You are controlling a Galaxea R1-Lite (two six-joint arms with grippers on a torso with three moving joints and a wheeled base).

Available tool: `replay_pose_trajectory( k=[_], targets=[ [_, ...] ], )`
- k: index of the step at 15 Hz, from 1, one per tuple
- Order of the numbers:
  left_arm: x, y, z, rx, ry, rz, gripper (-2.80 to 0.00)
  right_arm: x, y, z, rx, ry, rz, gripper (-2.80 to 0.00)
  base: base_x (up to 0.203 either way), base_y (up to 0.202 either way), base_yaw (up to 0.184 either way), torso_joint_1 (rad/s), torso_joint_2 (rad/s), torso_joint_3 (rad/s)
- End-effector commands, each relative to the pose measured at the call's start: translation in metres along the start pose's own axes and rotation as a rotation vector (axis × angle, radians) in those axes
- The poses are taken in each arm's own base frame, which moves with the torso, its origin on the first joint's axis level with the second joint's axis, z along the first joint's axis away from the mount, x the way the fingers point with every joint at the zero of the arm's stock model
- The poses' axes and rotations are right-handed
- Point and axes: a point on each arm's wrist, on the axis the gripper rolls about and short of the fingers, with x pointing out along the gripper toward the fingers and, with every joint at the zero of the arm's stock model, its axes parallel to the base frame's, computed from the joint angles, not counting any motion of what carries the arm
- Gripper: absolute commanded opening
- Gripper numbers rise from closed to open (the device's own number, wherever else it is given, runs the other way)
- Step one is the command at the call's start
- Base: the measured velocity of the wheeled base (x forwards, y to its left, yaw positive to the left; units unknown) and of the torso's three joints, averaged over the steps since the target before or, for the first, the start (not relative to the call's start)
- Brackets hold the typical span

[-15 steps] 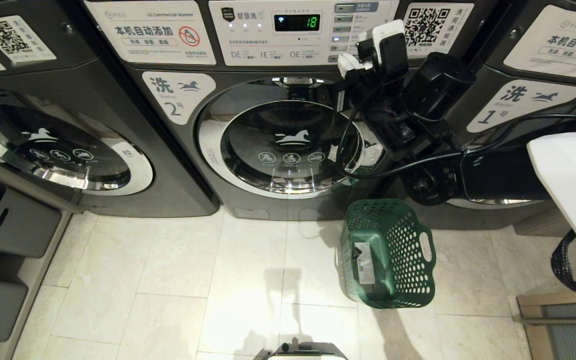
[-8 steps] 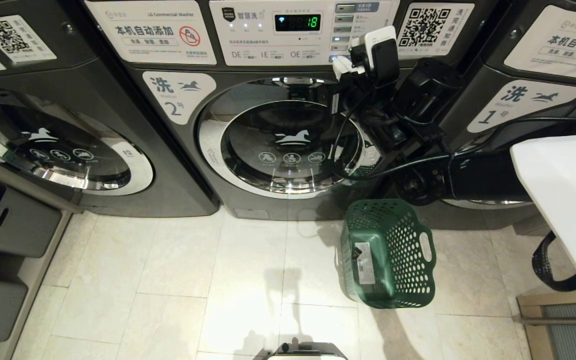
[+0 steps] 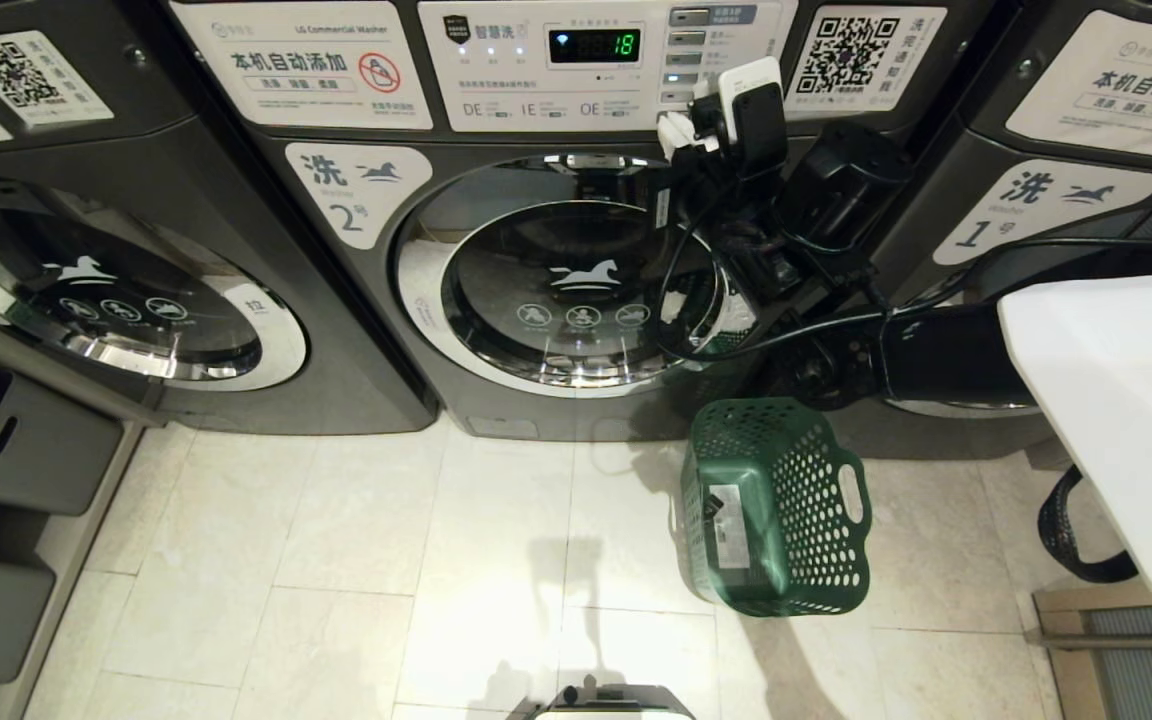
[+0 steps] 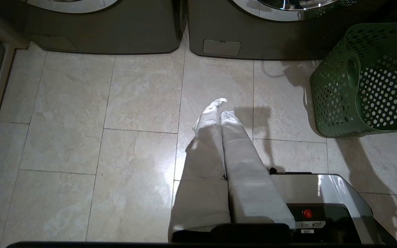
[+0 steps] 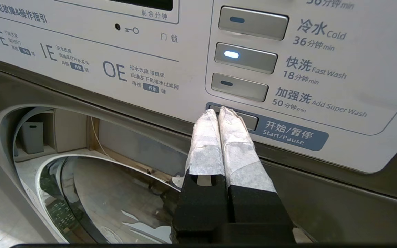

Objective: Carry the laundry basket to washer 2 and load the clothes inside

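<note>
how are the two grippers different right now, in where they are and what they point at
The right gripper is raised at washer 2's control panel, fingertips at the start/pause button; the left gripper is held high over the floor tiles, touching nothing. The laundry basket lies beside the left gripper, while the right gripper sits above the washer door. Both are shut, empty, with white-wrapped fingers.

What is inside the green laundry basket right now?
Nothing shows: the laundry basket stands upright on the floor, sticker at the bottom. Through its holes no clothes appear, and its opening faces up, so the empty interior is in view.
</note>
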Motion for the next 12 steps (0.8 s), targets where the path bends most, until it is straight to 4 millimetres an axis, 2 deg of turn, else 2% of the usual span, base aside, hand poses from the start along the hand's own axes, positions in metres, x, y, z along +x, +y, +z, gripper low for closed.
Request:
replay_pose_trajectory(
  k=[1,8,10,12],
  targets=[
    [0.000,0.000,0.000,0.000,-0.001,0.000,-2.80,0.003,-0.001,-0.004,-0.004,-0.012,-0.012,-2.80,0.000,0.000,0.000,0.000,0.00,0.000],
    [0.000,0.000,0.000,0.000,-0.001,0.000,-2.80,0.002,-0.004,-0.001,-0.001,-0.010,-0.026,-2.80,0.000,0.000,0.000,0.000,0.00,0.000],
    [0.000,0.000,0.000,0.000,-0.001,0.000,-2.80,-0.002,-0.004,0.006,0.001,0.001,-0.019,-2.80,0.000,0.000,0.000,0.000,0.00,0.000],
    [0.000,0.000,0.000,0.000,-0.001,0.000,-2.80,-0.015,-0.001,0.020,0.012,0.035,0.003,-2.80,0.000,0.000,0.000,0.000,0.00,0.000]
  ],
)
